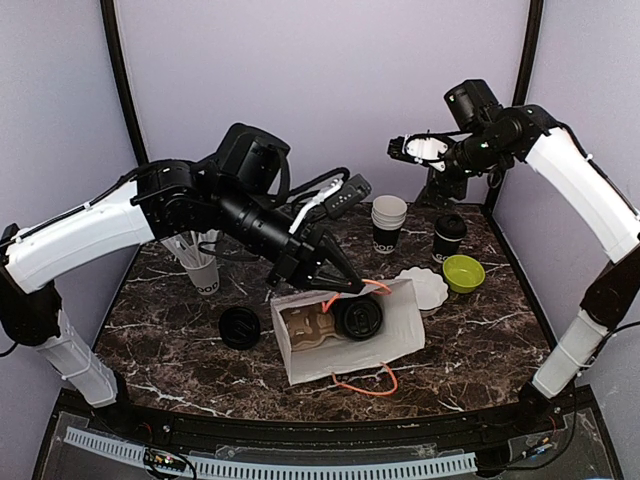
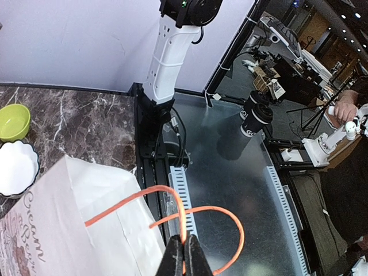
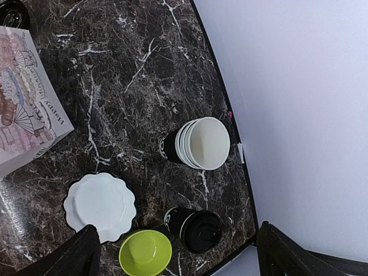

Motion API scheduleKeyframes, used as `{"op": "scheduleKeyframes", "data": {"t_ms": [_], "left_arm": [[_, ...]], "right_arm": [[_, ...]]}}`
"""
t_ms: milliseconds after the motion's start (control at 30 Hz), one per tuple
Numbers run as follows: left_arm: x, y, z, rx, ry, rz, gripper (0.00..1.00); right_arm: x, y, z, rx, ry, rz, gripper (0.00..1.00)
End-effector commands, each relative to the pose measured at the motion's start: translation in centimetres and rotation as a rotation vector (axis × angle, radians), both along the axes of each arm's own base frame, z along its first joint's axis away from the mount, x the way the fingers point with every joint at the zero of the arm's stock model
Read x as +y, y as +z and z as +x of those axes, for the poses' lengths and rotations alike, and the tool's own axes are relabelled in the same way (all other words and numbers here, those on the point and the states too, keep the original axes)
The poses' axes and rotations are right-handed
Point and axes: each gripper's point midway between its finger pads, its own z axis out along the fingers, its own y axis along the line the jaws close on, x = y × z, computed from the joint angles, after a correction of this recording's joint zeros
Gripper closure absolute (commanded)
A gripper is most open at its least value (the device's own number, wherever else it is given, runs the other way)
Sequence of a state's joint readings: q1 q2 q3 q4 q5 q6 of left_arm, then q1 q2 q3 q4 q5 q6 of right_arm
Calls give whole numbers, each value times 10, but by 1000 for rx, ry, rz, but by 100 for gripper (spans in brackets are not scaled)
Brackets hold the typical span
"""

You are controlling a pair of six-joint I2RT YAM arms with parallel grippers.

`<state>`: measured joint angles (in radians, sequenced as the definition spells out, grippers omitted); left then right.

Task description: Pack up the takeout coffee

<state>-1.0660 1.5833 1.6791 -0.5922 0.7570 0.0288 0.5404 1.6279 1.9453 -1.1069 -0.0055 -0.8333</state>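
Takeout coffee (image 1: pixel 358 317), lidded, sits in the mouth of the white paper bag (image 1: pixel 400 335) at mid-table; a second lidded cup (image 3: pixel 195 229) stands just beside the green bowl (image 3: pixel 145 253). Left gripper (image 2: pixel 184 244) is pinched on the bag's orange handle (image 2: pixel 183 221); right gripper (image 1: pixel 400 150) is raised with jaws spread wide and empty

Overhead view of a dark marble table (image 3: pixel 126 75) bordered on the right by a pale wall (image 3: pixel 299 115). A stack of lidless cups (image 3: pixel 202 144), white inside, stands near the wall. Lower in the frame, a black lidded coffee cup (image 3: pixel 195 230) stands just beside a green bowl (image 3: pixel 145 253), itself next to a white scalloped plate (image 3: pixel 100 206). A printed paper bag (image 3: pixel 26 109) lies at the left edge. The right gripper (image 3: pixel 178 227) appears as two dark fingers (image 3: pixel 86 256) spread wide.
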Motion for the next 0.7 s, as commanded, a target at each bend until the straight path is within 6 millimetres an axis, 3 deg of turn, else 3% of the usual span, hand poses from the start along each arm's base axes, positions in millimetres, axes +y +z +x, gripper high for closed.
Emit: {"op": "scheduleKeyframes", "data": {"t_ms": [0, 233, 400, 533, 667], "left_arm": [[7, 27, -11, -26, -13, -90, 100], [4, 23, -15, 16, -14, -78, 100], [1, 24, -2, -40, 49, -75, 100], [0, 21, 40, -202, 214, -18, 100], [6, 20, 82, -273, 331, 21, 100]], "right_arm": [[-4, -1, -15, 18, 28, 10, 5], [-7, -11, -27, 57, 42, 5, 5], [-15, -16, -19, 43, -9, -11, 2], [-34, -31, 5, 87, -121, -8, 1], [-66, -48, 40, 149, -275, 21, 1]]}}
